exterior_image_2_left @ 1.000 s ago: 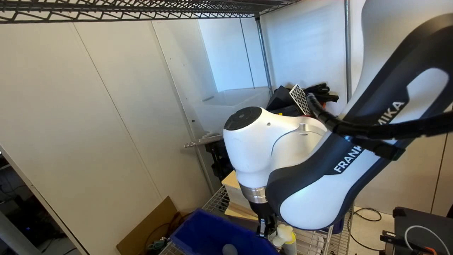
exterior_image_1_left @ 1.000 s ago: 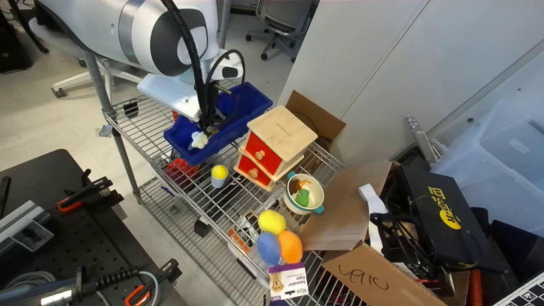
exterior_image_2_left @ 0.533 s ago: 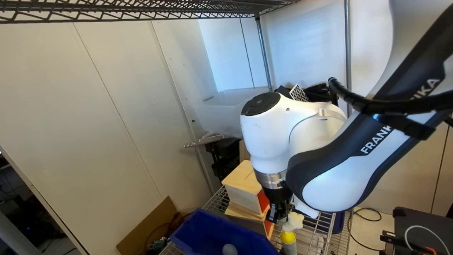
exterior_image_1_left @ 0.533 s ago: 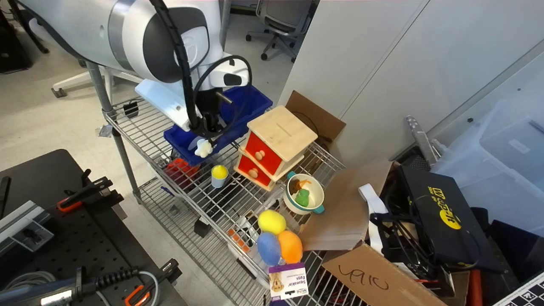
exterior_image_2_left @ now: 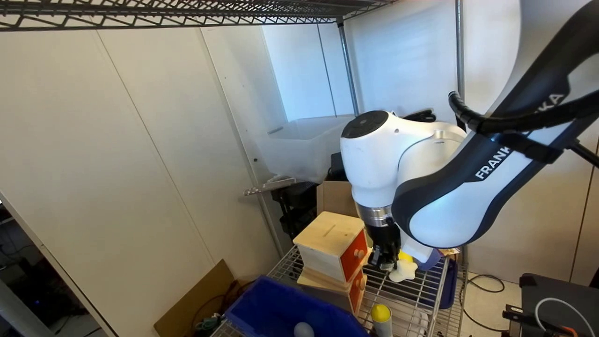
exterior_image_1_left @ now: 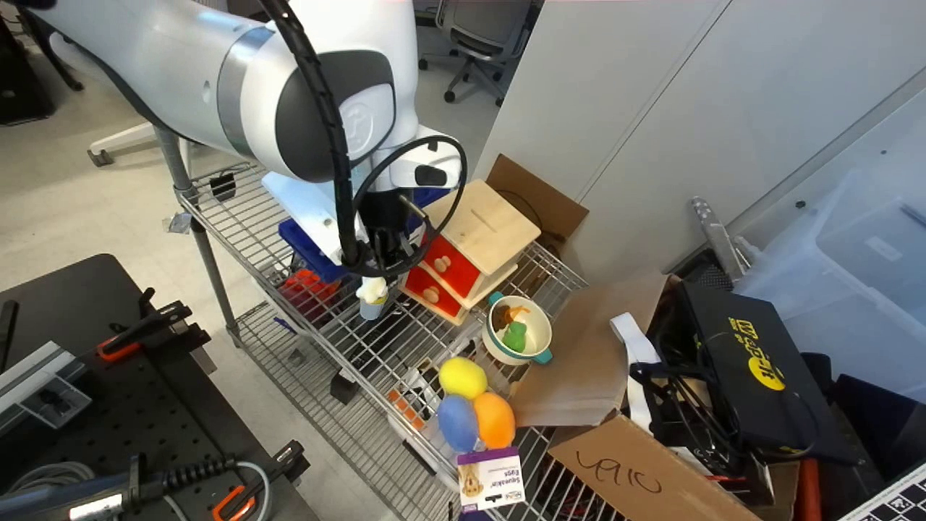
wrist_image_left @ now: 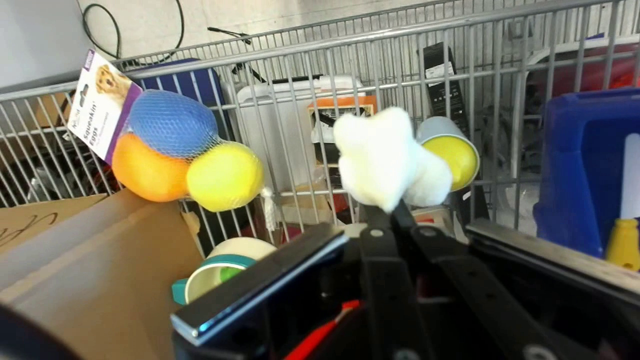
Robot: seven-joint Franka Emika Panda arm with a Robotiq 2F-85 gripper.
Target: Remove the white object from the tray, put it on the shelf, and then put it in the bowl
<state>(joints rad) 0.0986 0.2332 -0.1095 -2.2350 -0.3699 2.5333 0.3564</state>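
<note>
Grey metal wire makes up the shelf [exterior_image_1_left: 246, 206] beneath a white robot arm [exterior_image_2_left: 451, 217]. A dark-blue tray [exterior_image_2_left: 276, 304] rests on the grid beside a red-drawered wooden box [exterior_image_2_left: 327, 236]. Near the box hangs a black gripper [wrist_image_left: 390, 214], its jaws in a tight pinch. The pale, teal-handled bowl [exterior_image_1_left: 537, 334] stands on the shelf. Clasped in that pinch, the white object [wrist_image_left: 375, 155] is aloft above the shelf, outside the tray and apart from the bowl.

Lobed white object [wrist_image_left: 377, 155], gripped above wire shelf [exterior_image_1_left: 235, 206], blue tray [exterior_image_2_left: 281, 304] and teal-handled bowl [exterior_image_1_left: 537, 331] on that shelf
</note>
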